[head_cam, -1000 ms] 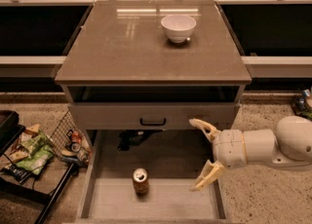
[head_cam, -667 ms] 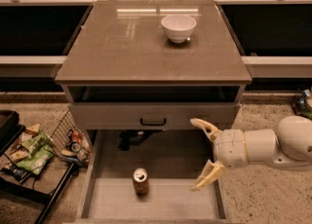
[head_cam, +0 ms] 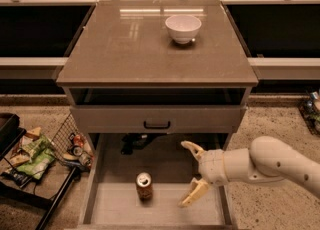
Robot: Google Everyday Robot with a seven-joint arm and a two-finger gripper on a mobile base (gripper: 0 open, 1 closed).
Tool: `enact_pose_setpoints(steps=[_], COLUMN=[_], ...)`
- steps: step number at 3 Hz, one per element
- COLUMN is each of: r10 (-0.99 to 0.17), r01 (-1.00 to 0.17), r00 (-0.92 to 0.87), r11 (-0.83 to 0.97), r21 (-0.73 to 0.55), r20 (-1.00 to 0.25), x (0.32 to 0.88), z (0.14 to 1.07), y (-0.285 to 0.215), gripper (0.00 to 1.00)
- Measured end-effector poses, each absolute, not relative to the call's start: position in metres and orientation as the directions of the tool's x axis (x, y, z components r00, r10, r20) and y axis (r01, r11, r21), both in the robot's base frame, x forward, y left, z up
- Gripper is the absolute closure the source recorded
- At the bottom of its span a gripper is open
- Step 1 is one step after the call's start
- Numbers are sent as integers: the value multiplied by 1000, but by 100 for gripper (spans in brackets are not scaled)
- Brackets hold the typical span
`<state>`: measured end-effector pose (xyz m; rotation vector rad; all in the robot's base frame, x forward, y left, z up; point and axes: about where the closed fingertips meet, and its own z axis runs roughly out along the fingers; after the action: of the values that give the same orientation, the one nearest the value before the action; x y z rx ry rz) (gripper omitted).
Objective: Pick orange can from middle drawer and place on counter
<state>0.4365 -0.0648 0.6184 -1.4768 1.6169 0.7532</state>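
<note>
Just changed: the gripper [head_cam: 183, 174] sits lower and a little further left than a second ago. It is now down over the floor of the middle drawer [head_cam: 107, 209].
Unchanged: the orange can [head_cam: 144, 186] is on the same spot as before. It stands upright on the drawer floor, left of centre, silver top up.
Jaws: spread wide with nothing between them. One finger points toward the drawer's back and the other toward its front, so the mouth faces left, at the can.
Gap: the can is near the jaws on their left. It is clearly apart from them, neither touched nor straddled.
Arm [head_cam: 280, 164]: reaches in from the right, crossing above the drawer's right wall.
Drawer front [head_cam: 156, 124]: the one with the black handle is closed and sits above the back of the open drawer.
Counter [head_cam: 130, 49]: carries a white bowl [head_cam: 183, 27] toward the back right, with plenty of bare slab in front of it.
Meaning: I read this as the approach closing in. No grasp has been made, and lift and placement are both still to come.
Next move, as I judge it: travel left until the fingers bracket the can, then close.
Risk: a fingertip meeting the can's side first could tip or roll it. The lift out must also clear the closed front and the counter edge.
</note>
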Motion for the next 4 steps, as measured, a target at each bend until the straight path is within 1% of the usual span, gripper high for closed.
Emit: enact_pose_setpoints(steps=[1, 2, 3, 4], r10=[-443, -355, -303, -290], r01=[-985, -984, -984, -987], r00=[-38, -41, -40, -22], r11=[167, 178, 175, 158], r21=[-41, -24, -15, -25], r20=[-896, -934, -952, -957], x=[437, 436, 442, 464], z=[557, 506, 468, 447], y=[-49, -39, -24, -4], gripper=[0, 0, 0, 0])
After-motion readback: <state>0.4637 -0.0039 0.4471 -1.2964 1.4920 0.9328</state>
